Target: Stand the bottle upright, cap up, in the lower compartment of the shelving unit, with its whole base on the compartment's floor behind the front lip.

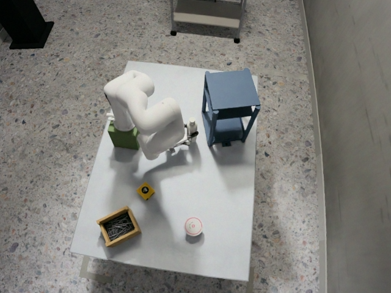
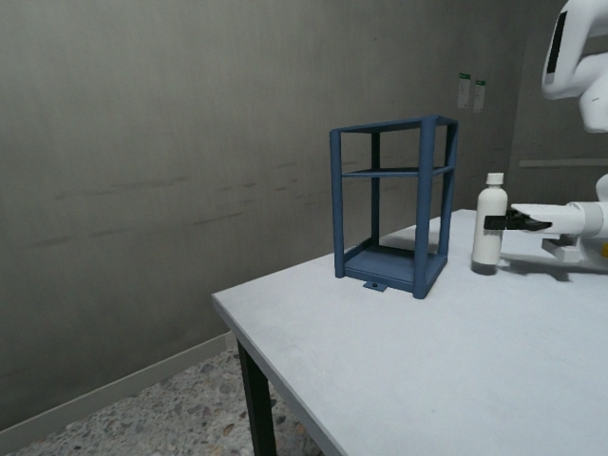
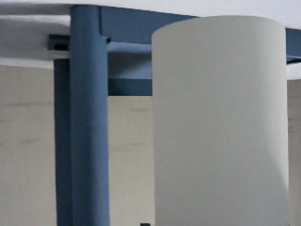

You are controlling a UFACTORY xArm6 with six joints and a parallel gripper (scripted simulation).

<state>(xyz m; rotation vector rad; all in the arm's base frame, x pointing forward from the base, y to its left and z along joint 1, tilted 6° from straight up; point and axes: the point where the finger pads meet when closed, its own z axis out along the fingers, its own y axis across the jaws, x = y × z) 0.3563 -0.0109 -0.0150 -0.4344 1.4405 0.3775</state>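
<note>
A white bottle [image 1: 192, 125] [image 2: 483, 220] [image 3: 221, 127] with a white cap stands upright, cap up, held a little above the table. My gripper [image 1: 193, 135] [image 2: 493, 222] is shut on its body about halfway up, with the arm reaching in level from the side. The blue shelving unit [image 1: 231, 91] [image 2: 424, 196] [image 3: 88, 132] stands close beside the bottle. Its lower compartment [image 1: 228, 129] [image 2: 389, 259] is empty. In the wrist view the bottle fills the right half, and a blue post of the unit stands behind it on the left.
A green block [image 1: 123, 137] carries the arm's base. On the grey table [image 1: 201, 195] [image 2: 442, 353] lie a small yellow cube [image 1: 145, 190], a wooden box of nails [image 1: 118, 226] and a white round can [image 1: 193, 226]. A wall runs behind the shelving unit.
</note>
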